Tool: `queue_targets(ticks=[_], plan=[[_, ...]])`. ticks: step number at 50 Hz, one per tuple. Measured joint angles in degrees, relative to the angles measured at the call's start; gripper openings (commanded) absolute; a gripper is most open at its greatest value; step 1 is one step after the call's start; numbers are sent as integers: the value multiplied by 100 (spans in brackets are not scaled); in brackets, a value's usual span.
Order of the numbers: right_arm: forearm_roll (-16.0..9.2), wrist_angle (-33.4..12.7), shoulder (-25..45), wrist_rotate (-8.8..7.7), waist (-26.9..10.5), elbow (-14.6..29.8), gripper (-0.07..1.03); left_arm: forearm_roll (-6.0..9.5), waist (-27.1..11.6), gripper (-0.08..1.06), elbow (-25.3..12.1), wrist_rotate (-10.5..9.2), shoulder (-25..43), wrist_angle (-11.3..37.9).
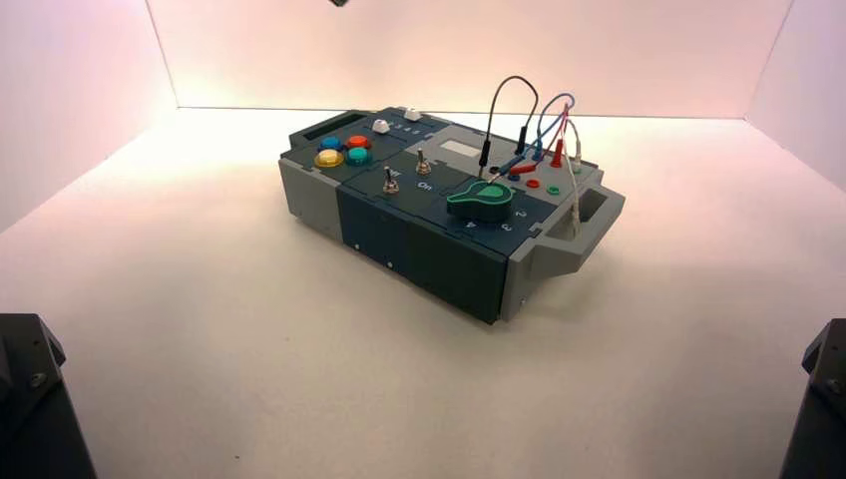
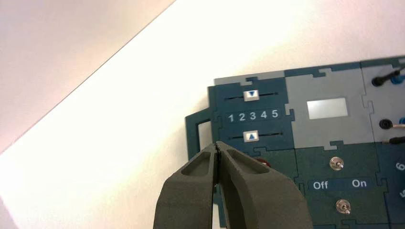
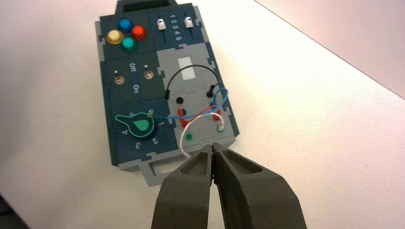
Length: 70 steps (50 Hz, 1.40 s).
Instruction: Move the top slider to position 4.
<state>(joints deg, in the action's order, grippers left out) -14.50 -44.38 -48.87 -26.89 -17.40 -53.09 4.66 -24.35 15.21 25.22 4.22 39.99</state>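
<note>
The top slider point(image 2: 251, 95) is a small white block in a dark blue slot along the box's far edge. It also shows in the high view point(image 1: 412, 113) and in the right wrist view point(image 3: 189, 21). It stands level with the printed 3 in the row of white digits, and the digit 4 point(image 2: 263, 114) is one step further along. My left gripper point(image 2: 218, 145) is shut and empty, hovering short of the box's button end. My right gripper point(image 3: 212, 147) is shut and empty, off the box's handle end point(image 3: 160, 169).
A second white slider point(image 2: 251, 136) runs on the other side of the digits. The box point(image 1: 419, 249) also carries four coloured buttons point(image 1: 342, 150), two toggle switches point(image 1: 423, 162), a green dial point(image 1: 481, 200), a grey display point(image 2: 326, 108) and looped wires point(image 1: 529, 120). Dark arm parts show at both lower corners.
</note>
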Motion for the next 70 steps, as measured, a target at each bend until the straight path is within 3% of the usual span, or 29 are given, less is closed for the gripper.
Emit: queue_targets(ticks=[15,30,47,70], plan=[[-70,-62,-26,-141,-26,0,-2,18,-62,-3,-413,79,729,193],[-316,220,-18,-149,-44,-114,-2,26,-97,-3,-782,97,1204,211],[-334,791,9,-123,-44,-448,-2,35,-193,-3,-1028,105,1705,211],[-343,896,9,-114,-53,-510,-2,79,-316,-3,-1257,105,2153,220]])
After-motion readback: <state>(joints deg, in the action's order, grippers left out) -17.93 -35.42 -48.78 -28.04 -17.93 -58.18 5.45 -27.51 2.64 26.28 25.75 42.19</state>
